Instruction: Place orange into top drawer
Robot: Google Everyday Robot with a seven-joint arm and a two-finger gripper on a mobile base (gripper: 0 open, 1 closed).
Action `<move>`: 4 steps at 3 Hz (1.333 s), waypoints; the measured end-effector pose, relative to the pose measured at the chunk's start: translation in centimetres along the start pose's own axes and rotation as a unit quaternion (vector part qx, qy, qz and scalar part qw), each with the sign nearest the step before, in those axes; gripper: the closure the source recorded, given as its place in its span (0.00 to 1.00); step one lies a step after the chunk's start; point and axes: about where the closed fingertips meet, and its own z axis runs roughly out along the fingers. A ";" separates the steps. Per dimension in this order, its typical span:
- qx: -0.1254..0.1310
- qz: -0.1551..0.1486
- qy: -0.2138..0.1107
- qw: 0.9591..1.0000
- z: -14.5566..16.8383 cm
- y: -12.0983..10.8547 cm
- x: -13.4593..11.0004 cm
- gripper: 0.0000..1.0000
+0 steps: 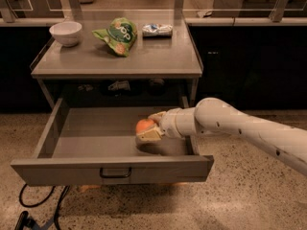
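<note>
The top drawer (pixel 111 169) is pulled wide open under the grey table, its dark bail handle at the centre of the front panel. My gripper (pixel 147 127) reaches in from the right over the drawer's right half. It is shut on the orange (pixel 143 125), which sits between the pale fingers (pixel 149 135) just above the drawer floor. The white arm stretches away to the right edge of the view.
On the table top (pixel 158 61) stand a white bowl (pixel 65 32) at the left, a green snack bag (pixel 118 35) in the middle and a small white packet (pixel 157 29) to the right of it. Black cables (pixel 33 205) lie on the speckled floor at the front left.
</note>
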 end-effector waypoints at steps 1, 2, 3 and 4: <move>0.000 0.000 0.000 1.000 0.0 0.0 0.0 0.81; 0.000 0.000 0.000 1.000 0.0 0.0 0.0 0.58; 0.000 0.000 0.000 1.000 0.0 0.0 0.0 0.34; 0.000 0.000 0.000 1.000 0.0 0.0 0.0 0.12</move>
